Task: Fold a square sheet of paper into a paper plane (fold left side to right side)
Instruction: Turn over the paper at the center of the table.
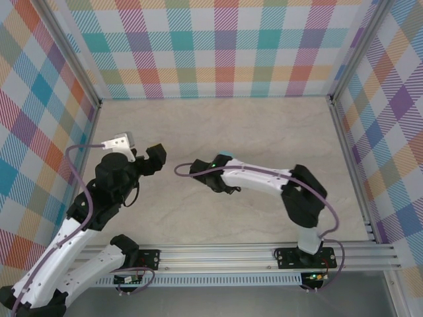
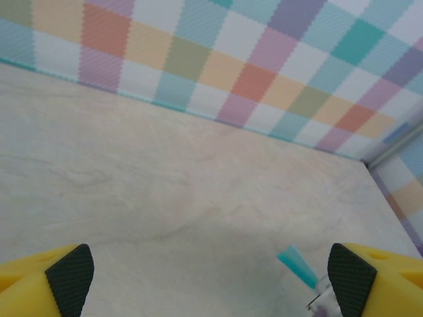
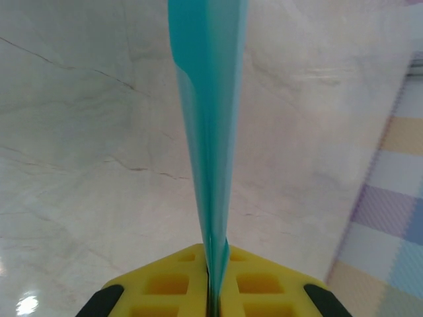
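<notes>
The right gripper (image 3: 213,281) is pinching the plane (image 3: 206,132) between its closed yellow fingers (image 3: 264,284), and the slim turquoise fold is running straight out from the jaws above the table (image 3: 79,165). From above, this gripper is sitting near the table's middle. The left gripper (image 2: 211,284) is hanging close by with its jaws spread wide, gripping nothing. In its own camera, a turquoise tip of the plane is showing just beside its right pad (image 2: 350,281).
</notes>
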You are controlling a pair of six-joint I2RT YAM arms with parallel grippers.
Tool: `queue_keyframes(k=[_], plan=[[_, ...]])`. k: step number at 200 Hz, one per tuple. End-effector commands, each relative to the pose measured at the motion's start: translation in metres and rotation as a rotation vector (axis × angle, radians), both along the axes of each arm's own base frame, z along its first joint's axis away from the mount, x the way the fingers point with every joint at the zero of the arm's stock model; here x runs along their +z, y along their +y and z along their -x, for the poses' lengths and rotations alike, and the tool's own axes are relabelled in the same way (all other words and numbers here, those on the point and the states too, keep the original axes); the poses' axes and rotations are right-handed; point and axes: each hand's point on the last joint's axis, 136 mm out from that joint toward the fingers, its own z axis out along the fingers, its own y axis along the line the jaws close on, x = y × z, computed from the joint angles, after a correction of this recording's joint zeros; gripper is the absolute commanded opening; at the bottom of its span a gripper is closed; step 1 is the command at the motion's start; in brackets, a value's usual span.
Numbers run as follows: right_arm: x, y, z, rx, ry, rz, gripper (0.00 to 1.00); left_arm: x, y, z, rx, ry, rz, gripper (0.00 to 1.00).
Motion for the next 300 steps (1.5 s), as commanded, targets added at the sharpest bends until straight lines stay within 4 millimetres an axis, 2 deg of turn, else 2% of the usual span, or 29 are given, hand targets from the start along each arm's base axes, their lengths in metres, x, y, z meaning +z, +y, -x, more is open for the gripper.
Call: queue_keyframes(k=[1,20,62,94,124,166,183,210,223,228,248,260,279,300], plan=[[0.015,-0.007,-0.009,0.046,-0.086,0.239,0.11,-0.004,0.022,0.007,0.098,0.004,-0.025,0.94],[-0.007,0.005,-0.011,0.07,-0.053,0.299,0.12,-0.005,0.023,0.009,0.094,0.008,-0.032,0.95],[-0.037,0.018,-0.009,0.111,-0.008,0.369,0.19,-0.01,0.018,0.007,0.076,0.024,-0.045,0.96],[-0.055,0.021,0.001,0.127,0.061,0.364,0.32,-0.015,0.013,0.003,0.056,0.037,-0.053,0.96],[-0.058,0.034,0.02,0.146,0.152,0.179,0.49,-0.019,0.005,-0.001,0.029,0.057,-0.06,0.97],[-0.03,0.054,0.049,0.181,0.221,-0.189,0.85,-0.025,-0.019,-0.011,-0.054,0.087,-0.034,1.0],[-0.006,0.058,0.058,0.199,0.209,-0.348,0.99,-0.034,-0.032,-0.019,-0.093,0.125,-0.017,1.0],[0.03,0.054,0.065,0.199,0.189,-0.597,1.0,-0.064,-0.064,-0.037,-0.195,0.215,0.053,1.0],[0.045,0.049,0.065,0.187,0.192,-0.737,1.0,-0.085,-0.085,-0.045,-0.267,0.282,0.093,1.0],[0.051,0.048,0.065,0.185,0.2,-0.801,1.0,-0.087,-0.096,-0.05,-0.302,0.281,0.117,1.0],[0.075,0.037,0.062,0.16,0.202,-1.051,1.0,-0.114,-0.13,-0.061,-0.409,0.356,0.195,0.97],[0.081,0.026,0.06,0.128,0.207,-1.188,1.0,-0.127,-0.147,-0.066,-0.459,0.383,0.251,0.95],[0.091,0.006,0.056,0.079,0.196,-1.37,1.0,-0.157,-0.164,-0.075,-0.492,0.454,0.293,0.92],[0.09,-0.014,0.053,0.008,0.21,-1.521,1.0,-0.183,-0.184,-0.081,-0.535,0.513,0.327,0.89]])
